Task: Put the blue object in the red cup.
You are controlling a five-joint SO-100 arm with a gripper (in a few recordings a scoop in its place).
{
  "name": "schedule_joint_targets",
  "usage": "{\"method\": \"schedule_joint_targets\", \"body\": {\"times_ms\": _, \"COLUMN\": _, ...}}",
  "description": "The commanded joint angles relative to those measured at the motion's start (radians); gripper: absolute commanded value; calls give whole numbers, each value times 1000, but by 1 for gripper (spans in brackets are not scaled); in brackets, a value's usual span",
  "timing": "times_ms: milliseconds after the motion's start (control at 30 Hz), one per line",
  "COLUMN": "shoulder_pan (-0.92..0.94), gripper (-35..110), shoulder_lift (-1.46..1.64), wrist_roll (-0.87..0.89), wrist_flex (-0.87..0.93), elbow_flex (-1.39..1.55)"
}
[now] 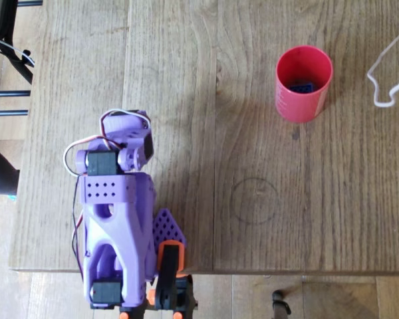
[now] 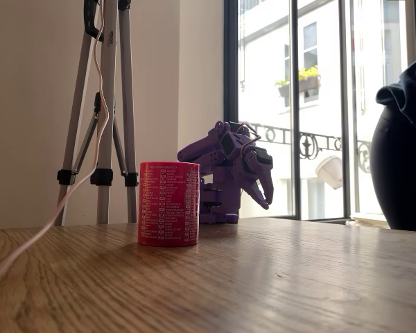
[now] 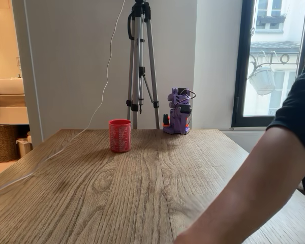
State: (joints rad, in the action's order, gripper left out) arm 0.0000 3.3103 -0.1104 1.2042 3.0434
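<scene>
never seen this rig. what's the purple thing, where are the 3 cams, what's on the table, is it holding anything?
The purple thing is a small robot arm clamped at one table edge, folded back on itself. Its end effector hangs over the table holding nothing; it is shut.

One camera looks straight down. One fixed camera sits low on the table near the cup; the other looks along the table towards the arm, with a person's arm in front.

On the wooden table: a red cup with the blue object inside it, and a white cable.
</scene>
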Motion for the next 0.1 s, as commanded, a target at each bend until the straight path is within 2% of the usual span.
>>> {"method": "schedule_joint_targets", "body": {"times_ms": 0, "shoulder_pan": 0, "gripper": 0, "shoulder_lift": -9, "wrist_roll": -3, "wrist_flex": -3, "elbow_flex": -15}}
{"method": "schedule_joint_targets", "body": {"times_ms": 67, "shoulder_pan": 0, "gripper": 0, "shoulder_lift": -9, "wrist_roll": -3, "wrist_flex": -3, "elbow_flex": -15}}
